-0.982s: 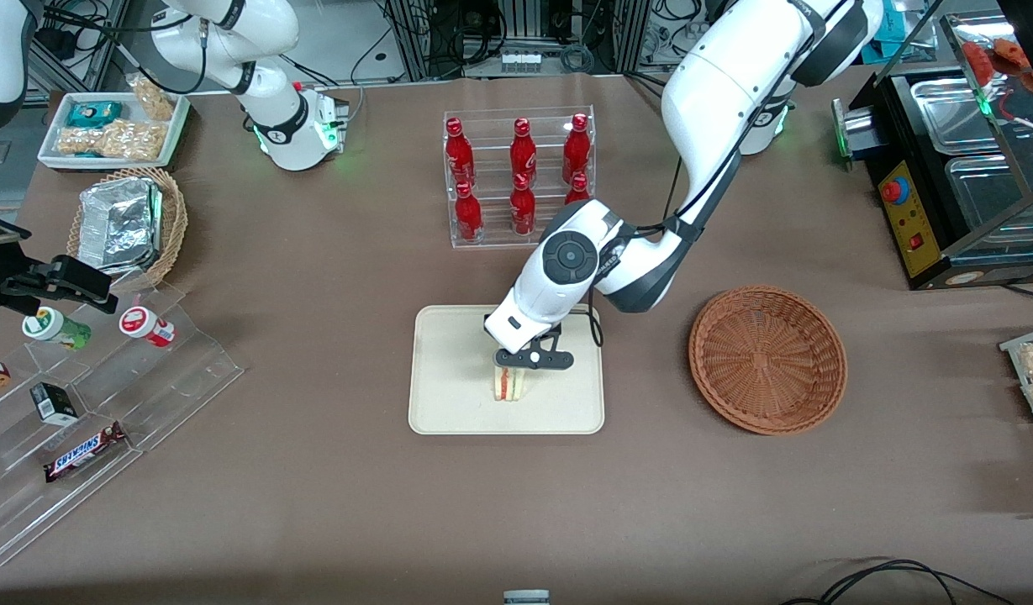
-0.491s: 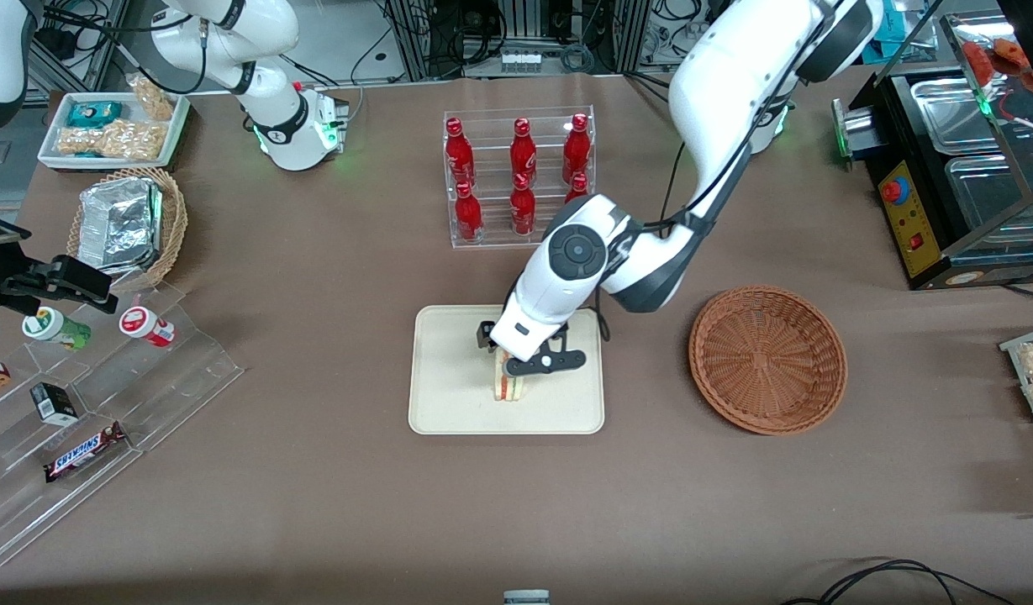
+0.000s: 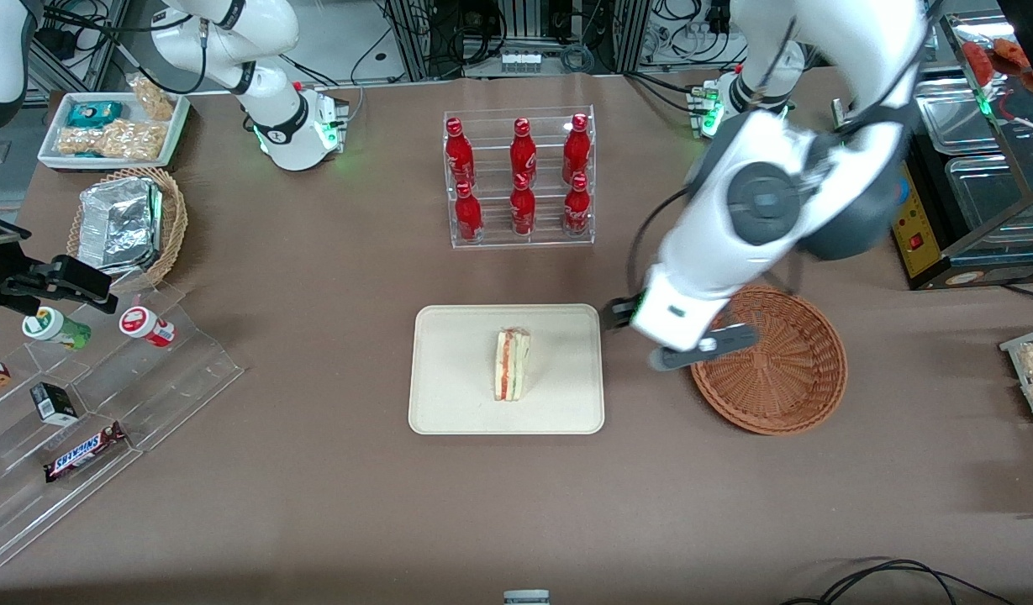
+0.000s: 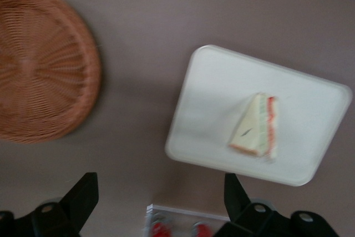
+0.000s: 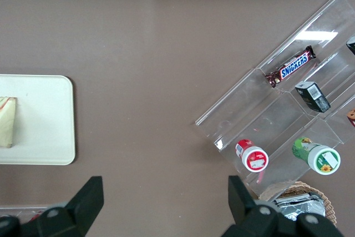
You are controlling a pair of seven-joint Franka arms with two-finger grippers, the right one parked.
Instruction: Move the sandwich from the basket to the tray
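The sandwich (image 3: 513, 376) stands on edge in the middle of the cream tray (image 3: 449, 403), with nothing holding it. It also shows in the left wrist view (image 4: 256, 131) on the tray (image 4: 211, 81), and at the edge of the right wrist view (image 5: 6, 120). The reddish-brown basket (image 3: 785, 386) is empty and sits beside the tray, toward the working arm's end; the left wrist view shows its weave (image 4: 39, 70). My left gripper (image 3: 661, 343) hangs raised above the table between tray and basket, partly over the basket's rim. It is open and empty (image 4: 160, 198).
A clear rack of red bottles (image 3: 520, 181) stands farther from the front camera than the tray. A tan basket with a foil container (image 3: 129, 223), a white snack tray (image 3: 113, 130) and a clear stepped stand (image 3: 104, 403) lie toward the parked arm's end.
My gripper let go of the sandwich on the tray, rose, and swung away toward the basket. The sandwich stays where it was set down.
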